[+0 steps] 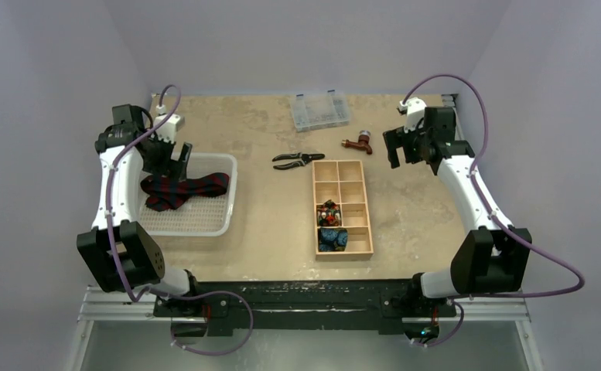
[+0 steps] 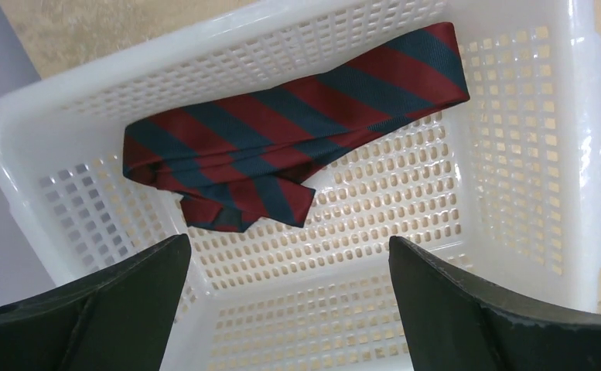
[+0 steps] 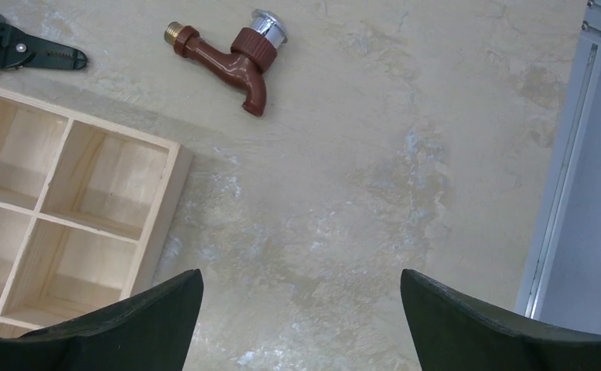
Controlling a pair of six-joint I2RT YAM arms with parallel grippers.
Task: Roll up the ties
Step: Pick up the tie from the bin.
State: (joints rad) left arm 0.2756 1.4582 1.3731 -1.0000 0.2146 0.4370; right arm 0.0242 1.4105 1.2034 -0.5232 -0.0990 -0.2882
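A navy and dark red striped tie point(image 1: 185, 188) lies bunched in a white perforated basket point(image 1: 221, 220) at the left. In the left wrist view the tie point(image 2: 281, 143) is folded over itself on the basket floor point(image 2: 405, 201). My left gripper point(image 1: 175, 161) hangs open and empty above the basket's far side, its fingers point(image 2: 111, 301) apart above the tie. My right gripper point(image 1: 404, 151) is open and empty above bare table at the far right, its fingers point(image 3: 498, 325) wide apart. Rolled ties point(image 1: 332, 238) sit in near compartments of the wooden tray point(image 1: 363, 207).
Black-handled pliers point(image 1: 297, 160) lie mid-table and show in the right wrist view point(image 3: 18, 54). A brown tap point(image 1: 358, 143) lies near my right gripper, also in its wrist view point(image 3: 235, 66). A clear plastic box point(image 1: 319, 110) stands at the back. The wooden tray corner point(image 3: 73, 201) is beside my right gripper.
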